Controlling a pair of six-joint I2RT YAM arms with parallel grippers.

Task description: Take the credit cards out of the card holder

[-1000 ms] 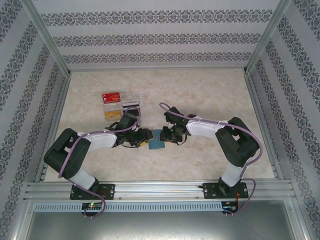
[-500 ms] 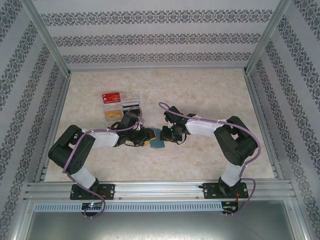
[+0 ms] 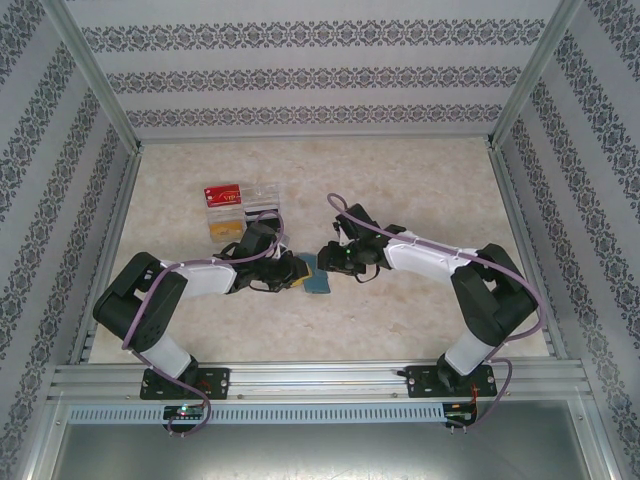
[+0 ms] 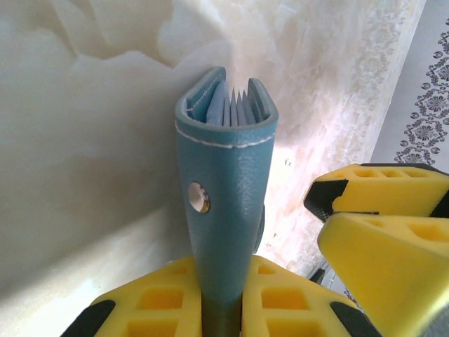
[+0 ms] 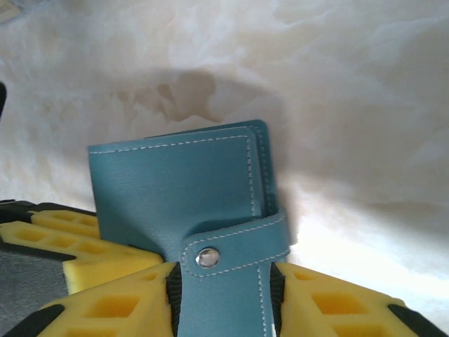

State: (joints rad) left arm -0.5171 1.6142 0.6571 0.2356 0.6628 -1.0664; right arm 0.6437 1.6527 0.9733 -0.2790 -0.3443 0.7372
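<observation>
The blue-grey card holder [image 3: 316, 279] is at the table's middle, between my two grippers. In the left wrist view it stands edge-on [image 4: 226, 175], with my left gripper [image 4: 223, 275] shut on its lower part, one yellow finger on each side. In the right wrist view its flat face [image 5: 175, 189] shows, closed by a snap strap [image 5: 231, 260]. My right gripper [image 5: 223, 281] is open, and its fingers flank the strap's edges. The right gripper's fingers [image 4: 382, 225] also show beside the holder. The edges of the credit cards or inner leaves in the holder show between its panels.
A clear compartment tray [image 3: 262, 200] sits at the back left. A red card [image 3: 223, 194] and a tan-gold card [image 3: 222, 228] are in it. The left gripper [image 3: 299, 272] and right gripper [image 3: 329, 260] meet close together. Metal frame rails line the table's sides.
My left gripper has closed onto the card holder. My right gripper's jaws have widened, and the right arm's elbow has swung out to the right.
</observation>
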